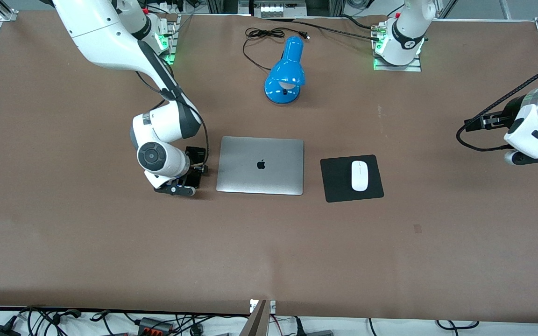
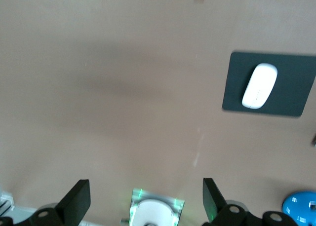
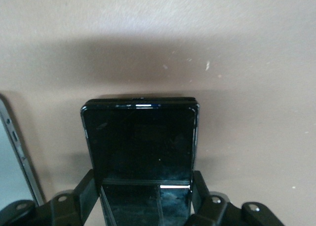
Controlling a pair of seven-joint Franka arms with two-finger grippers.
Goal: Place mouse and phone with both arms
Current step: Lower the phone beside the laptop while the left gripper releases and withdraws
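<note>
Brown matte surface (image 1: 110, 261), wide, with aluminium framing at its corners and robot bases along the top edge. Green status lights glow at both bases. Cables and power bricks lie off the bottom edge.

Closed silver laptop (image 1: 260, 165) sits mid-surface, Apple logo on the lid, the only marking readable. Blue desk lamp (image 1: 286, 73) stands between laptop and top edge, head tipped down, black cord looped toward the top edge.

Black mouse pad (image 1: 332, 179) lies beside the laptop, toward the left arm's end. The mouse (image 1: 359, 175) rests on the pad, lengthwise, roughly centred; the left wrist view shows it too (image 2: 259, 85).

Right gripper (image 1: 182, 179) is low at the surface, just beside the laptop's edge on the right arm's end. Its fingers (image 3: 86, 189) are closed against the two long edges of the phone (image 3: 140, 144), which stands between them with glossy face to the camera. From the front camera the phone is almost wholly hidden by wrist and gripper. Whether its lower end touches the surface is not clear.

Left gripper (image 2: 146, 199) hangs over bare surface near the left arm's end, partly cut off by the frame edge in the front view. Its fingers (image 2: 76, 199) stand wide apart, holding nothing.
</note>
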